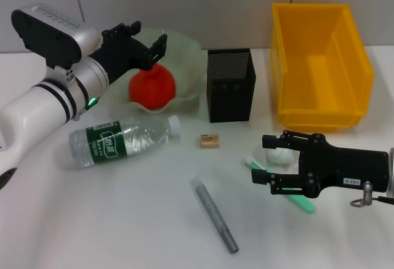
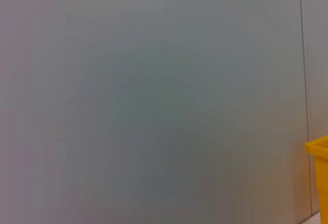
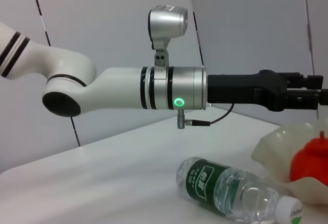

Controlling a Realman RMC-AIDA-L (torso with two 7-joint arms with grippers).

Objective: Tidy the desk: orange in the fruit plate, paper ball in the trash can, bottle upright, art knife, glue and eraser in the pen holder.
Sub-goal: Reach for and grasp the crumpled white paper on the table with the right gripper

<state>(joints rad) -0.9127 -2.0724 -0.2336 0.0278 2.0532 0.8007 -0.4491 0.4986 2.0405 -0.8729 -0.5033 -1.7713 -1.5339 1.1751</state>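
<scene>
While the orange [image 1: 151, 87] sits in the fruit plate [image 1: 184, 56] at about 11 o'clock on the desk, my left gripper [image 1: 149, 42] hangs just above it, fingers partly open w/ nothing between them. So I read the orange step as done.

Right gripper [image 1: 266, 159] is held well above the desk at 4 o'clock, fingers wide open, empty, pointing toward the desk's centre. The paper ball [image 1: 281, 156] lies on the desk, well below those open fingers. A green stick-like tool [image 1: 289, 192], prob. the knife, runs under the lower finger, long axis from 10 to 4 o'clock.

What the next move turns on, imo: the ball is on the desk below the right gripper, and the trash can [image 1: 320, 66] is at 1 o'clock, just beyond it on the same side. The right arm is much nearer than the left. Lowering to the ball, closing on it, then lifting and swinging back to the bin, looks like the short path.

Bottle [image 1: 120, 138] is on its side at 9 o'clock, cap toward the centre, nearer the left arm. Eraser [image 1: 209, 141] lies mid-desk, just in front of the pen holder [image 1: 231, 84]. A grey stick [image 1: 214, 214], maybe the glue, lies at 6 o'clock.
</scene>
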